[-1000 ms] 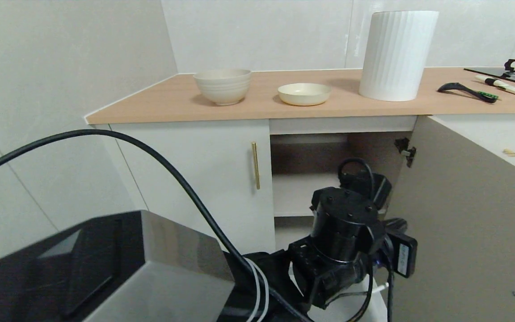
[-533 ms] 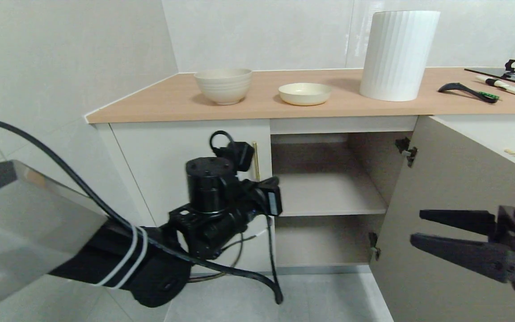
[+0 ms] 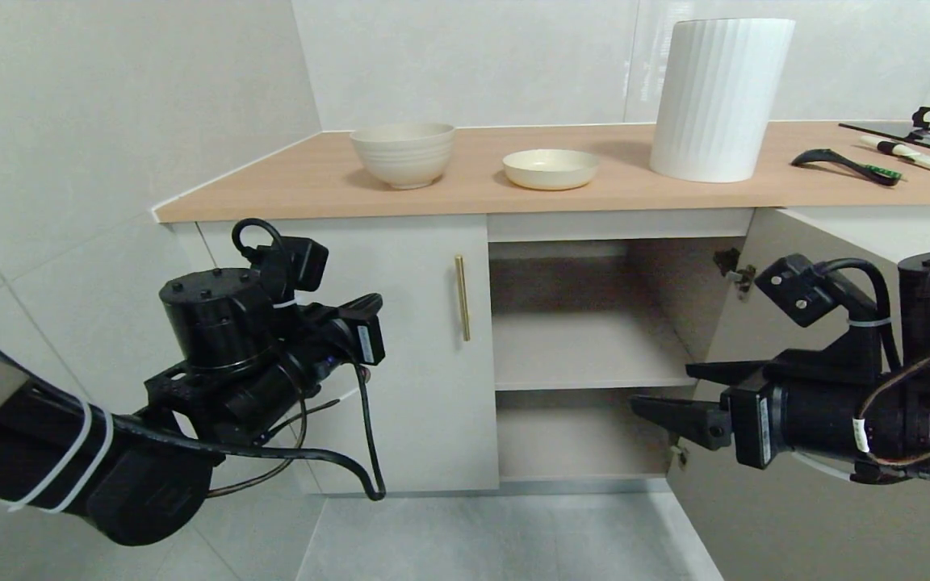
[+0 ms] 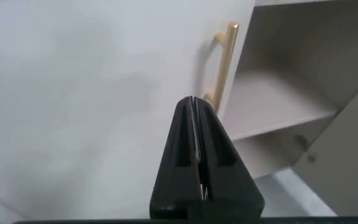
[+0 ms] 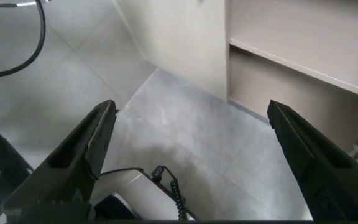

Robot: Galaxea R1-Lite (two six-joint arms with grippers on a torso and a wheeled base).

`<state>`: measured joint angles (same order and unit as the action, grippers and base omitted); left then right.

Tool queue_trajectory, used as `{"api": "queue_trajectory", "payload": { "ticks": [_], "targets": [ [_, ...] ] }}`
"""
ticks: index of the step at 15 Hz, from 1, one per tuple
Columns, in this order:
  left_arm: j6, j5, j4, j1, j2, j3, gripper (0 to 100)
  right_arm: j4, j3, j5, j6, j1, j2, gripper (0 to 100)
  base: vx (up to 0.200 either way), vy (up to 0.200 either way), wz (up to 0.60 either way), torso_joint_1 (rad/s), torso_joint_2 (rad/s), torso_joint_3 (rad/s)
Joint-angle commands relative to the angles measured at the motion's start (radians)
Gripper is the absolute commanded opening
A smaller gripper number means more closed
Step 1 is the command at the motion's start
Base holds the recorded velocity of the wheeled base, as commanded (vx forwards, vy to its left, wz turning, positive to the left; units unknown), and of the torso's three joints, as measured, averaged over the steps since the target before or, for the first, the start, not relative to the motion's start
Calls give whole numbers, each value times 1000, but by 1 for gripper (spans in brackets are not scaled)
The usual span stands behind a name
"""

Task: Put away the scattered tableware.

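Note:
A cream ribbed bowl (image 3: 403,153) and a shallow cream dish (image 3: 550,169) stand on the wooden counter (image 3: 287,190). Below them the cabinet's right door (image 3: 804,339) hangs open, showing a bare shelf (image 3: 586,351). My left gripper (image 3: 364,307) is shut with nothing in it, held in front of the closed left door (image 3: 400,323); its joined fingertips (image 4: 194,149) point near the gold handle (image 4: 222,62). At the cabinet opening, low down, my right gripper (image 3: 675,391) is open and empty, and its spread fingers (image 5: 86,162) hang over the floor (image 5: 185,137).
A tall white ribbed cylinder (image 3: 721,97) stands on the counter right of the dish. A black utensil (image 3: 844,165) and a pale stick-like tool (image 3: 921,157) lie at the far right. The tiled wall closes in on the left.
My left arm has swung from in front of the cabinet opening out to the left, before the closed door. My right arm has come in from the right toward the opening.

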<state>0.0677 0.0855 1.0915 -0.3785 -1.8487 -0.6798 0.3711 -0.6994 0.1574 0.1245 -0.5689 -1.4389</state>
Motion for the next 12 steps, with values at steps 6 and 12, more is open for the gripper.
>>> {"api": "queue_trajectory", "payload": {
  "ticks": [6, 12],
  "targets": [
    [-45, -52, -122, 9, 166, 8, 100, 68, -20, -4, 58, -31, 20, 100, 0, 0, 0, 0, 0, 0],
    [-43, -53, -148, 9, 240, 6, 100, 77, -66, -102, 66, -65, -20, 100, 0, 0, 0, 0, 0, 0]
  ]
}}
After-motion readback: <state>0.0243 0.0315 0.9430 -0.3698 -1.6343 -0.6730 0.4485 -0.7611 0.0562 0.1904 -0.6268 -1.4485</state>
